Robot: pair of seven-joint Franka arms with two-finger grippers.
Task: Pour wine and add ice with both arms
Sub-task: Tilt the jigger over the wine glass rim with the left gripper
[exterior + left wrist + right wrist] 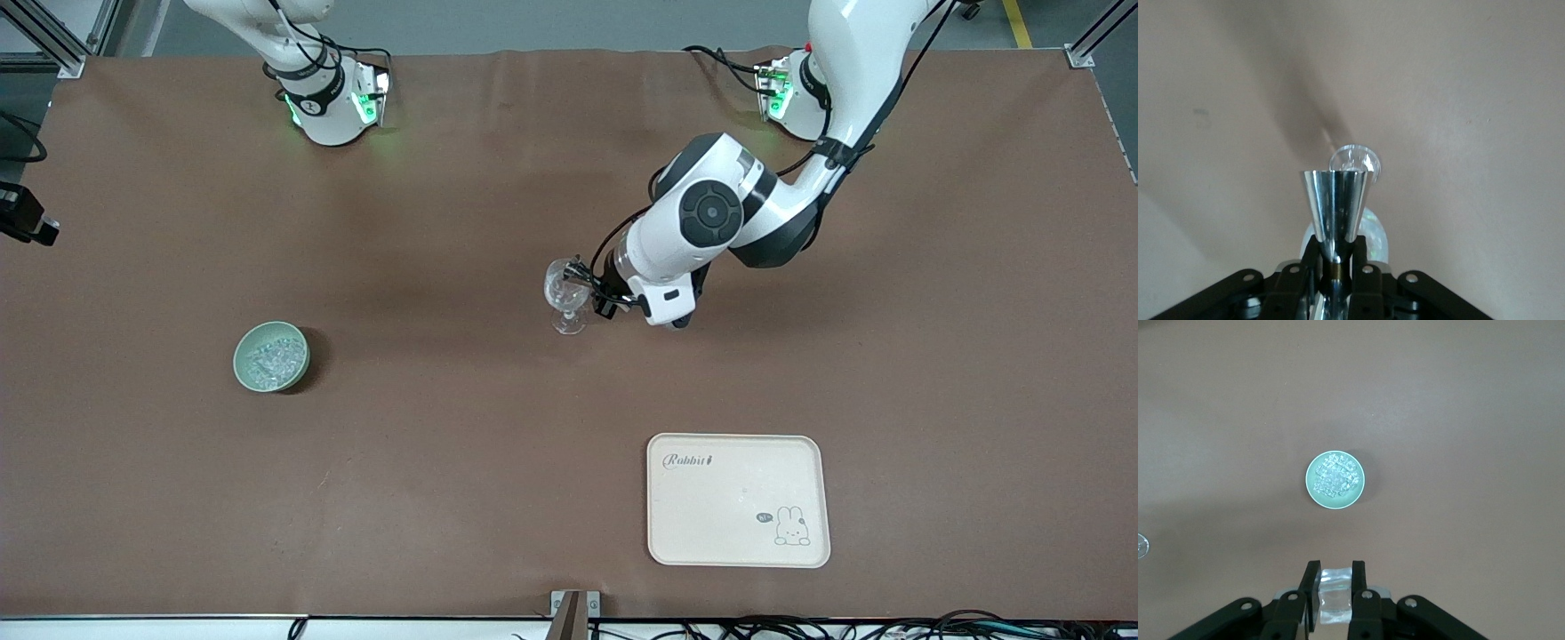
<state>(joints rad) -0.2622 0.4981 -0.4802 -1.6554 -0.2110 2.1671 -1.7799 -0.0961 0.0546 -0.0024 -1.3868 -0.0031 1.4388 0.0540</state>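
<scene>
My left gripper (594, 290) (1336, 252) is shut on the waist of a shiny metal measuring cup (1336, 203). It holds the cup beside the clear stemmed glass (566, 293) (1355, 162) standing mid-table. My right gripper (1336, 568) is shut on one clear ice cube (1336, 597), high over the table near the pale green bowl (242, 354) (1309, 471). That bowl holds more ice (271, 361) (1335, 477). The right hand is partly outside the front view; that arm's base (329, 102) shows there too. No wine shows in any view.
A cream tray (738, 498) with a rabbit print lies nearer the front camera than the glass, toward the left arm's end. The brown table cover (444, 462) spreads between bowl, glass and tray. A metal clamp (22, 218) sits at the table's front edge, near the middle.
</scene>
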